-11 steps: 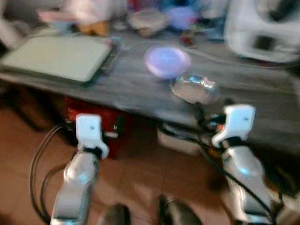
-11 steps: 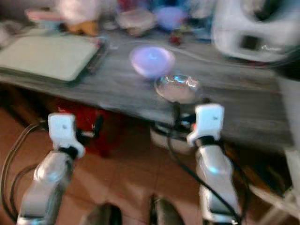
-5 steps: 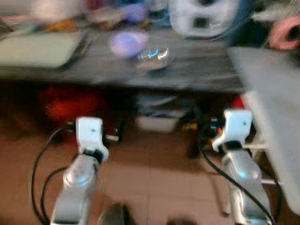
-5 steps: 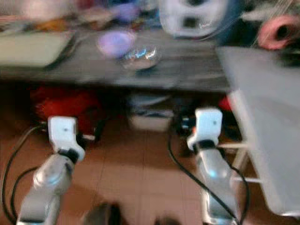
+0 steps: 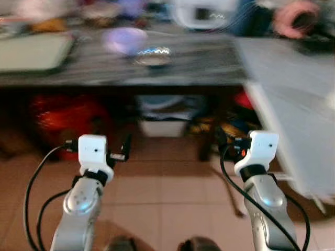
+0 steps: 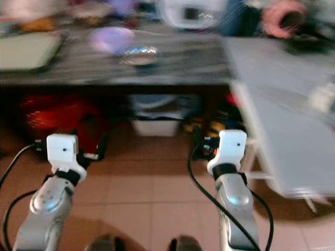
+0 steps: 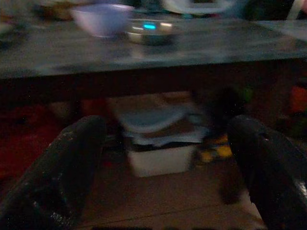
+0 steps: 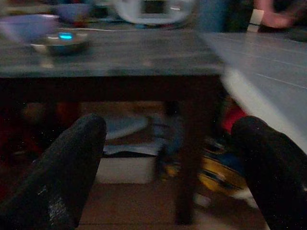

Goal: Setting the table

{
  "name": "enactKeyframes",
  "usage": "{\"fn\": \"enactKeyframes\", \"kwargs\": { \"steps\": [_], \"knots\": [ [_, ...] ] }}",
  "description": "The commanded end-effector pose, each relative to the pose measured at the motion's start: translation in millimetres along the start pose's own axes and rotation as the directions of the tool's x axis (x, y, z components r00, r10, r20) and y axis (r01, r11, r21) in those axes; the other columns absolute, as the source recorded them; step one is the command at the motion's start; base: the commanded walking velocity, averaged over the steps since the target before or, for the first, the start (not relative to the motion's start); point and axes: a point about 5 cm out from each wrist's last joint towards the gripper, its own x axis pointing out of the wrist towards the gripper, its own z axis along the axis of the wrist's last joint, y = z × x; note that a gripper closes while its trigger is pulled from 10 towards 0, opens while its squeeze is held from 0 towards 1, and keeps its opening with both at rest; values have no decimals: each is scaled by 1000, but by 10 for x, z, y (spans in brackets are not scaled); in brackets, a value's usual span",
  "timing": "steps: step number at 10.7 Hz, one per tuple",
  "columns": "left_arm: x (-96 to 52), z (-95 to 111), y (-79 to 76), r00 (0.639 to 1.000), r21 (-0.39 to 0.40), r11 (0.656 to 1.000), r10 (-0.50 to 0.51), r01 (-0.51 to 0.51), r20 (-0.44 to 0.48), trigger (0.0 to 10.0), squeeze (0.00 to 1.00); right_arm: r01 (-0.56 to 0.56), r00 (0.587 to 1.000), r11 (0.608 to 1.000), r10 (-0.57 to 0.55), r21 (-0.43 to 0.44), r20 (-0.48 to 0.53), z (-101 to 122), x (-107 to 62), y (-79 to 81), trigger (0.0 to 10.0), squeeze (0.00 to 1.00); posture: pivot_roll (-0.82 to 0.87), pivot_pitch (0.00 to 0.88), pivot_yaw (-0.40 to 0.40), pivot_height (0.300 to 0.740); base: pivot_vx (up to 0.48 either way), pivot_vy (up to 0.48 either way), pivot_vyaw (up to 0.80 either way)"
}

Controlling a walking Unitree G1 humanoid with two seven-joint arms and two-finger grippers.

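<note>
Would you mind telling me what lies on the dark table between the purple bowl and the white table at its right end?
The shiny metal bowl sits right beside the purple bowl; from there to the white table the dark table is bare, as the eye views show.

A purple bowl (image 6: 111,40) and a shiny metal bowl (image 6: 139,55) are seen touching on the dark table (image 6: 172,63), upper left, all blurred.

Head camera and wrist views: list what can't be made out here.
- Items at the back of the dark table, eye views: motion blur leaves only coloured blobs.
- Purple bowl and shiny dish: contents unreadable, blurred.
- Under the table, left wrist view: white box and clutter too dark to identify.
- Grey surface on the right: cut off by the frame edge.
</note>
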Motion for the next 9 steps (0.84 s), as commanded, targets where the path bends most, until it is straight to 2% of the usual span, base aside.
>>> {"fn": "enactKeyframes", "kwargs": {
  "steps": [1, 4, 5, 6, 9],
  "knots": [
    [5, -34, -17, 1000, -9, 1000, -11, 11, -7, 10000, 0, 29, 1000, 1000, -29, -6, 3, -4, -14, -66, 10000, 0, -24, 100, 10, 740, 0, 0, 0],
    [28, 7, -32, 999, 5, 1000, -28, 28, 18, 10000, 0, 30, 1000, 999, -30, -20, 5, 13, 15, -67, 10000, 0, -24, 107, 13, 740, 170, -410, 0],
    [35, 10, -36, 999, 11, 999, -31, 31, 21, 10000, 0, 25, 1000, 996, -25, -88, -5, -7, 35, -50, 10000, 0, -25, 106, 13, 740, 244, -412, 0],
    [45, 6, -43, 999, 13, 999, -36, 35, 23, 10000, 0, 5, 1000, 1000, -5, -28, -9, -28, 46, -28, 10000, 0, -24, 106, 12, 740, 266, -398, 0],
    [52, -8, -46, 999, 16, 999, -42, 42, 17, 10000, 0, 8, 1000, 998, -9, -61, -12, -28, 59, -30, 10000, 0, -22, 108, 12, 740, 290, -379, 0]
  ]
}}
